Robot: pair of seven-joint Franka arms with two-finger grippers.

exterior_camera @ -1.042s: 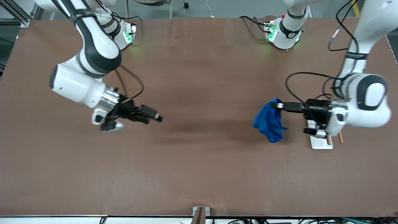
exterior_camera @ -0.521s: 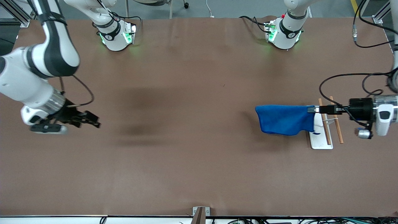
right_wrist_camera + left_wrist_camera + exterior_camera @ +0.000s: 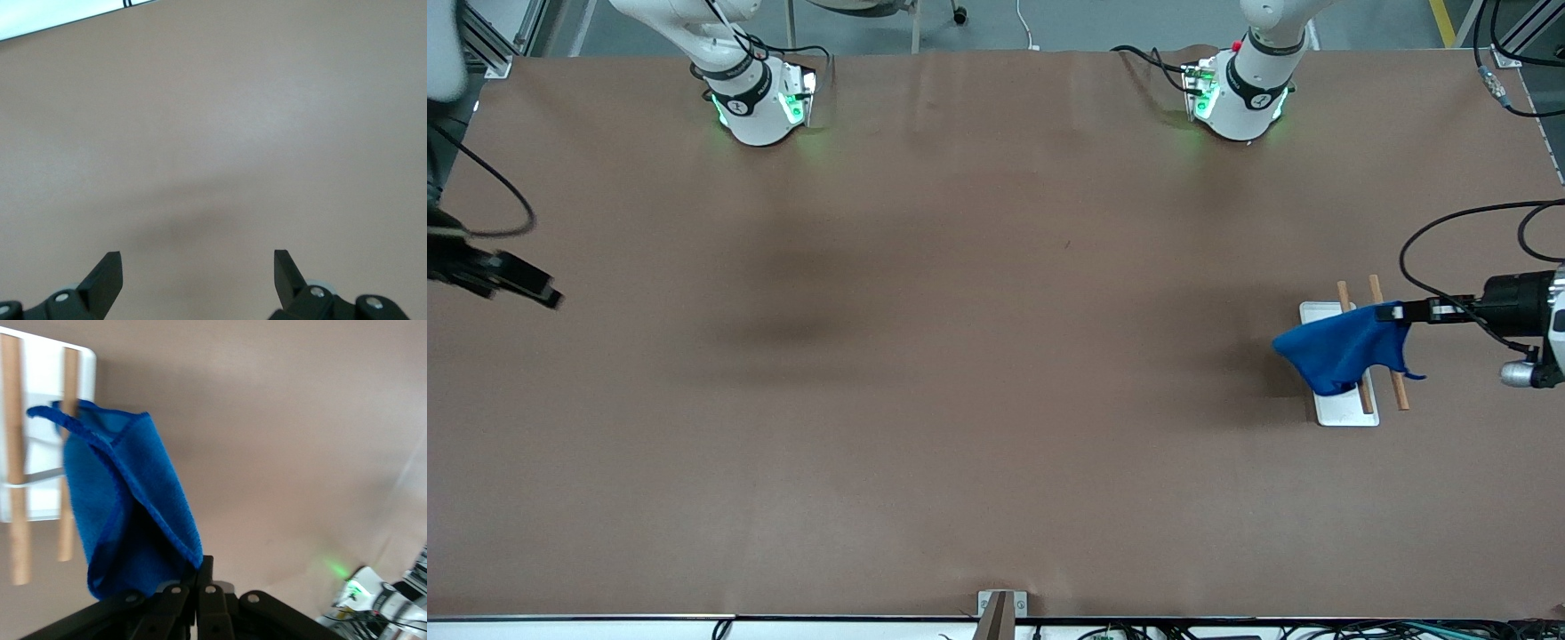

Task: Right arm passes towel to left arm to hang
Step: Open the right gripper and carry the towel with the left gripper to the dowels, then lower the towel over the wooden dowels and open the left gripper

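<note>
The bright blue towel (image 3: 1343, 348) hangs bunched from my left gripper (image 3: 1392, 312), which is shut on one of its edges. It is over a small rack: a white base (image 3: 1347, 411) with two wooden rails (image 3: 1399, 388). The cloth is not yet draped across the rails. In the left wrist view the towel (image 3: 127, 500) hangs from the pinched fingers (image 3: 205, 577) beside the white base (image 3: 41, 387) and rails (image 3: 19, 533). My right gripper (image 3: 538, 292) is open and empty over the table's edge at the right arm's end; its wrist view shows spread fingertips (image 3: 108, 270) over bare table.
The brown table (image 3: 978, 356) is bare apart from the rack. Both arm bases (image 3: 751, 98) stand along the table's edge farthest from the front camera. A small bracket (image 3: 1000, 604) sits at the nearest edge.
My left gripper has carried the towel toward the left arm's end until it hangs close to the rack rails. My right arm has drawn back to the table's edge at its own end.
</note>
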